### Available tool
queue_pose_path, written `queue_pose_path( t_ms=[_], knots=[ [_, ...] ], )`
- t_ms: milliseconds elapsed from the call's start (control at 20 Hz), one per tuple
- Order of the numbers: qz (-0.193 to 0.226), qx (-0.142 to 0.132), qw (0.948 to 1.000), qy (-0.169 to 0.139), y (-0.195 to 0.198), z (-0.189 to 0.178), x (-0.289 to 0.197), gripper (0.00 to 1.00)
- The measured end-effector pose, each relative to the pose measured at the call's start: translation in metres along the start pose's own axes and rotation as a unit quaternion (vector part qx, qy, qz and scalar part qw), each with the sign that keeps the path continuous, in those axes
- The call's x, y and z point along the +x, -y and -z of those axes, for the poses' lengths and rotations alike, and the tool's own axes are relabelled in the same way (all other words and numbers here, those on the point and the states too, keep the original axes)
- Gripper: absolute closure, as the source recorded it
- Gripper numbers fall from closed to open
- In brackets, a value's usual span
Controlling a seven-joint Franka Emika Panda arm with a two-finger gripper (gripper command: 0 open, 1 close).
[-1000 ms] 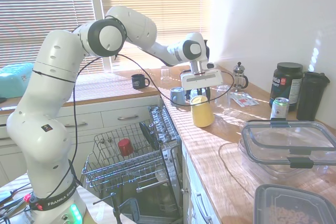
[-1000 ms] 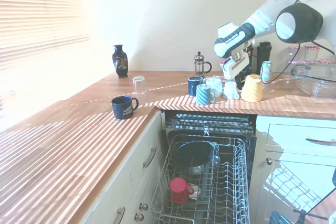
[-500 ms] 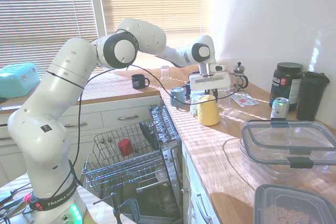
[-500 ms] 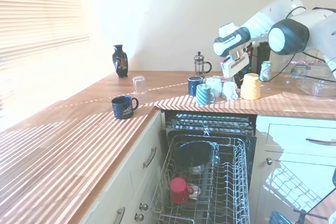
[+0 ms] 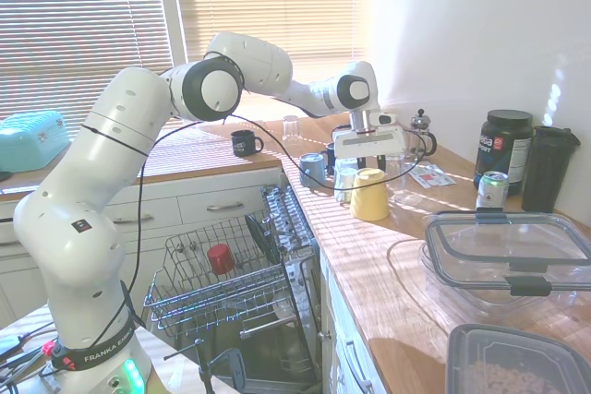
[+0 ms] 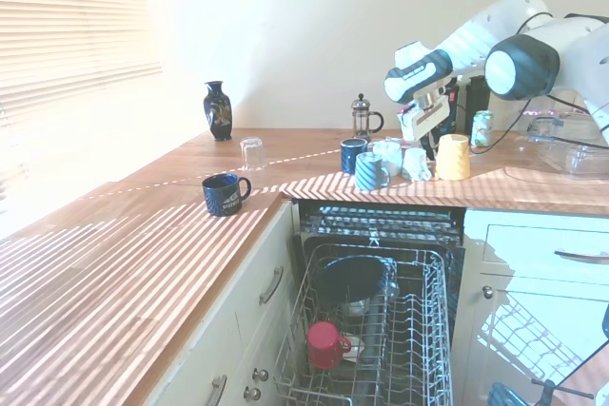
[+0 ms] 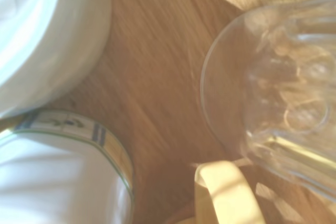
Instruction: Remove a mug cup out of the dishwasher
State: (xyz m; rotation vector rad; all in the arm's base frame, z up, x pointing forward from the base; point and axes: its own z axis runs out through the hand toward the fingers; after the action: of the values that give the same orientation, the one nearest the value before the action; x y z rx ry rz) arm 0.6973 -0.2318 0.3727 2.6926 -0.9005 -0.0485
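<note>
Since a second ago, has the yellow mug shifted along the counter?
Yes. The mug cup moved toward the green can, away from the dishwasher.

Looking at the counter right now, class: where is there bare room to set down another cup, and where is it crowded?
Bare wood lies between the navy mug and the cup cluster. Crowded: that cluster, with the yellow mug cup under the gripper.

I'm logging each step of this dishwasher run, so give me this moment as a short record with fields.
mug cup: pale yellow mug cup, upside down on the wooden counter, beside the other cups
gripper: gripper just above the mug cup; open or shut cannot be told
dishwasher: dishwasher door down, rack pulled out
left in rack: small red cup
elsewhere on counter: dark navy mug, black French press
</note>
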Motion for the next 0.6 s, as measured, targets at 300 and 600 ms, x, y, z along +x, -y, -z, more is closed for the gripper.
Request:
queue_pose_path(
  t_ms=[300,600],
  knots=[
    [-0.003,0.006,0.9999,-0.014,-0.006,0.020,0.000,0.00],
    [-0.010,0.022,0.9986,-0.046,-0.026,0.089,-0.013,0.00]
  ],
)
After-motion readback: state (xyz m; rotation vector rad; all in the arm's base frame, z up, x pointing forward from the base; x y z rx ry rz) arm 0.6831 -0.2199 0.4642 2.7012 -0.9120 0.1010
